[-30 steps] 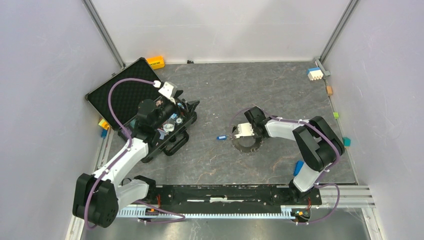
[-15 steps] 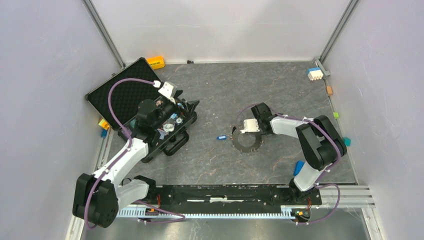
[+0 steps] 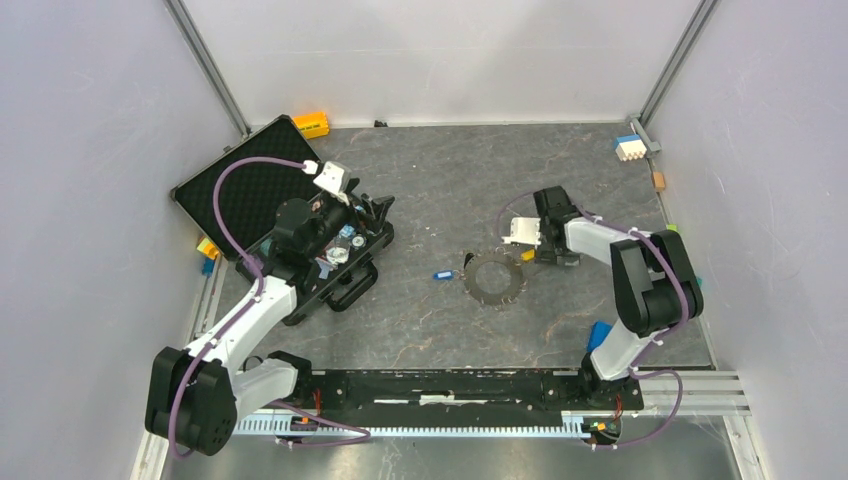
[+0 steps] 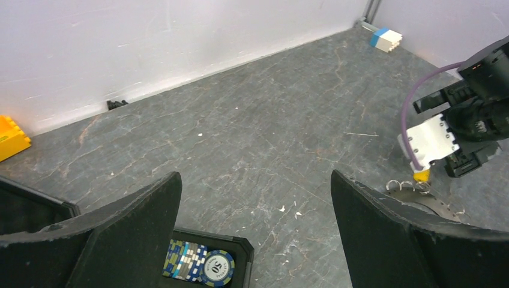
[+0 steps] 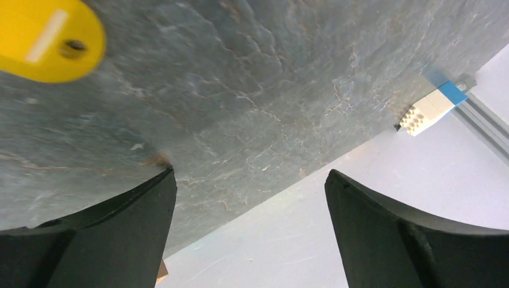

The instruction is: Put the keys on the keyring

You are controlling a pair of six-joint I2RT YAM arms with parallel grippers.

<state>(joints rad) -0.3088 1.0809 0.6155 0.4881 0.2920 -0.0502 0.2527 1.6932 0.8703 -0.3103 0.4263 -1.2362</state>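
**Inspector:** Overhead view. Where do the task items lie?

**Assessor:** The broad, flat dark-grey keyring loop [image 3: 469, 280] lies as an open circle on the dark stone-patterned table [image 3: 450, 170], about mid-table. The small blue-headed key [image 3: 443, 274] lies just to its left, touching it, with its long axis roughly left-right and aimed at the loop.

**Inspector:** And the arms?

**Assessor:** The right hand [image 3: 547, 208] is near the loop, on its far-right side. The left hand [image 3: 372, 212] is well apart, over the open black foam-lined case [image 3: 240, 190]. The right arm is plainly the nearer. From it the loop lies toward the near-left, with the blue key beyond.

**Inspector:** Left wrist view.

**Assessor:** The fingers are spread wide with nothing between them. Round poker chips [image 4: 217, 268] sit in the case below. Across the table, a small yellow-headed key [image 4: 422, 175] lies at the loop's edge, close under the right hand's white camera block.

**Inspector:** Right wrist view.

**Assessor:** The fingers are again wide apart and empty. The yellow head shows in the upper left corner, outside the span of the fingers. The hand faces the blue-and-white toy block [image 5: 427, 111] by the wall.

**Inspector:** Your judgement?

**Assessor:** The blue key looks threaded already. The right hand points away from both keys and to grip one would need to turn back and come down over it, closing across its short width.
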